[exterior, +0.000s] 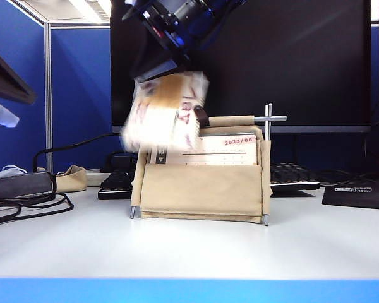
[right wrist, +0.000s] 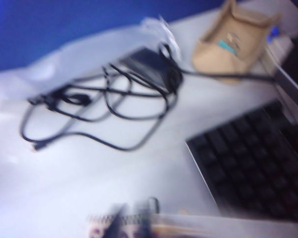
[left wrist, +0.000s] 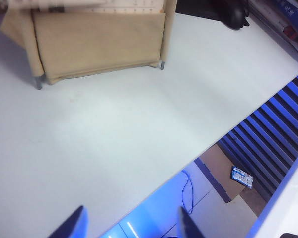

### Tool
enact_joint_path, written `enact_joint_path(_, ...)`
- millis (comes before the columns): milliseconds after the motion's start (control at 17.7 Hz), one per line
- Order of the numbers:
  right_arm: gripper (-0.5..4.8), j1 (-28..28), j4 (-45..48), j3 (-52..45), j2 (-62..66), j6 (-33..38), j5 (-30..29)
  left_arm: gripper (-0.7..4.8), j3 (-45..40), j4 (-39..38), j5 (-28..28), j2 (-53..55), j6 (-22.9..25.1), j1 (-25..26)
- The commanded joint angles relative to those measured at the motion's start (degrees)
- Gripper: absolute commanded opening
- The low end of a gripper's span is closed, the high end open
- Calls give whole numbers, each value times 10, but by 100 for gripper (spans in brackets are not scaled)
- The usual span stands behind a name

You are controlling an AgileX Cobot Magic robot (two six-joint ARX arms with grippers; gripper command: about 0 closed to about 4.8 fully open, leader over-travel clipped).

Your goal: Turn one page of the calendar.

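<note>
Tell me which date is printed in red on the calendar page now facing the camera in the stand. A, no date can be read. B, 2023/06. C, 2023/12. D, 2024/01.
B: the red print on the front sheet of the calendar reads 2023/06, while the right gripper swings the blurred page up above the stand's left side.

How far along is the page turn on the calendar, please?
Midway. The right gripper is shut on the page, which is lifted and blurred above the calendar. The left gripper waits open over the table. Left: carrying the page over and releasing it.
</note>
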Motion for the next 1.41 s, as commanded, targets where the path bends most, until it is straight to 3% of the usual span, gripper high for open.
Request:
enact_joint_path(57,-6,-3,4,3,-1,2,10,238,2,6,-7,0,0,0)
enact_joint_path(509,13,-9,0,4,-19,37,12,238,2,13,-10,0,0,0)
enact_joint_path(735,13,-12,-19,4,-61,67,47,238,2,14,-10,0,0,0)
enact_joint_path(904,13,-17,-52,3,-106,85,44,233,2,52,-10,-1,-16,0)
enact_joint_path(1018,8,-23,-76,3,-143,128,44,171,12,95,-10,-4,-35,0)
enact_joint_path(1131,-6,-23,-111,3,-188,120,44,108,43,99,-28,-11,-15,0)
enact_joint_path(1244,-5,-23,-128,-9,-254,112,45,106,82,94,-67,-25,5,1)
enact_joint_path(1413,-6,-23,-121,-65,-353,112,73,106,96,91,-80,-44,7,1)
